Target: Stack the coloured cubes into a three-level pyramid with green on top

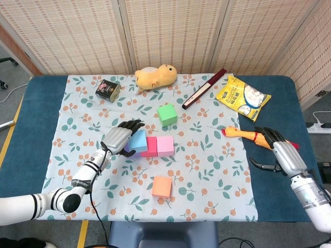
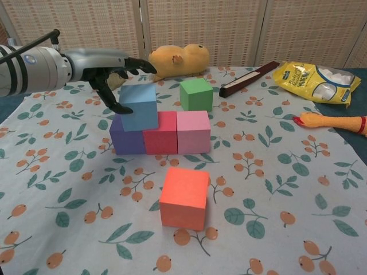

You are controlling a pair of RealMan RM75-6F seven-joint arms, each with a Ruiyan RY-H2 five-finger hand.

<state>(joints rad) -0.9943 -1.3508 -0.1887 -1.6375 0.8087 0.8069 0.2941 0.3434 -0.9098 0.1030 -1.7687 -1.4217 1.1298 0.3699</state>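
A purple cube (image 2: 126,140), a red cube (image 2: 160,133) and a pink cube (image 2: 194,132) form a row on the floral cloth. The blue cube (image 2: 139,107) sits on the purple and red ones, slightly turned. My left hand (image 2: 106,66) hovers at its left rear, fingers raised above the top and thumb by its left face, gripping nothing. The green cube (image 1: 167,114) stands behind the row; the orange cube (image 1: 162,186) lies in front. My right hand (image 1: 282,152) hovers open at the table's right edge.
A yellow plush toy (image 1: 155,76), a small tin (image 1: 107,89), a dark long box (image 1: 204,88) and a yellow snack bag (image 1: 243,97) lie along the back. A rubber chicken (image 1: 245,135) lies just left of my right hand.
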